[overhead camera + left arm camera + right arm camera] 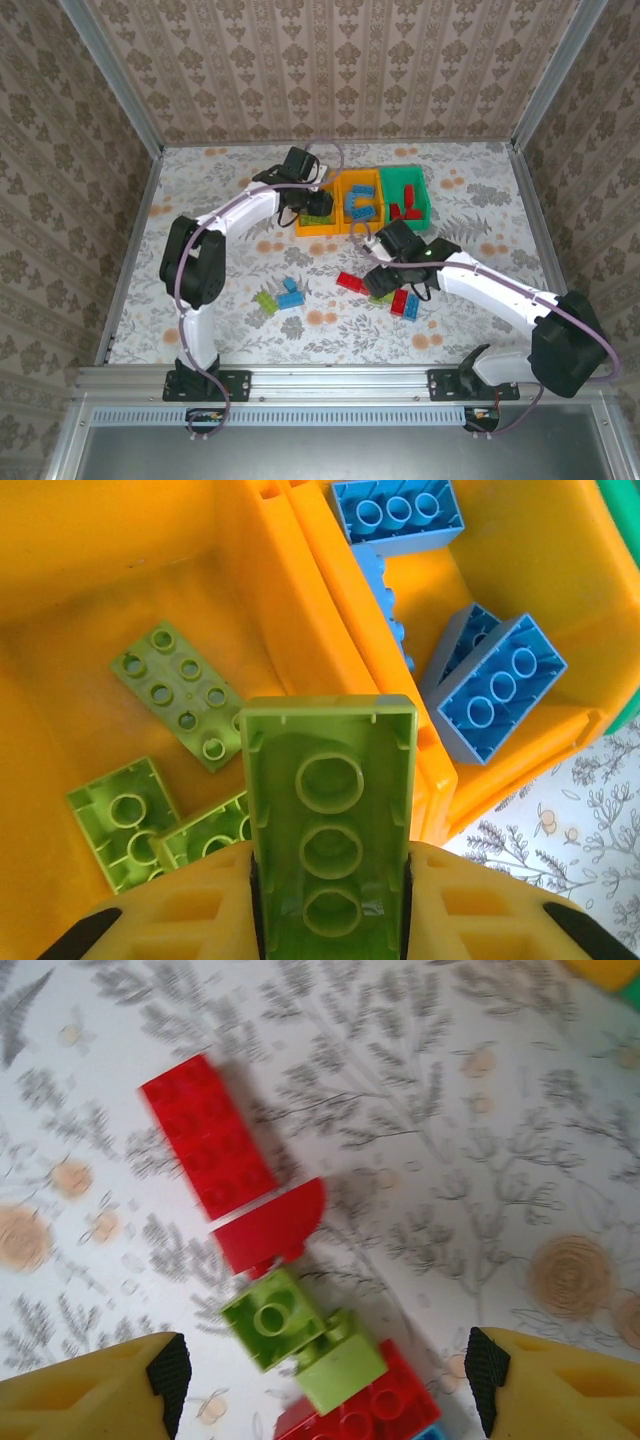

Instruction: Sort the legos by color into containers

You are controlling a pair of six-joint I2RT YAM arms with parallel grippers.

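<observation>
Pinching a lime green brick point(328, 780) in the left gripper point(330, 905), jaws narrowed onto its two long sides, hollow underside turned toward the wrist camera. Hanging right over the left orange-yellow bin point(90, 570), with a flat lime plate point(182, 692) and further lime bricks point(122, 820) lying on the bin floor below and to the left of the fingers. Showing, beyond the bin wall to the right of that claw, the middle orange-yellow bin point(540, 550) holding blue bricks point(497, 692), and past it a sliver of the green bin point(625, 505).

Hovering the right gripper point(330, 1380) above the table point(470, 1110), jaws standing wide and gripping nothing. Lying between and just ahead of its fingertips: a lime brick point(270, 1317) touching a second lime piece point(340, 1365), resting against a red brick point(360, 1415) nearest the claw. Lying farther ahead, a rounded red piece point(272, 1228) and a long red brick point(205, 1135), end to end. Sitting well left of this claw in the overhead view, a blue brick point(291, 298) beside a lime one point(265, 302).
</observation>
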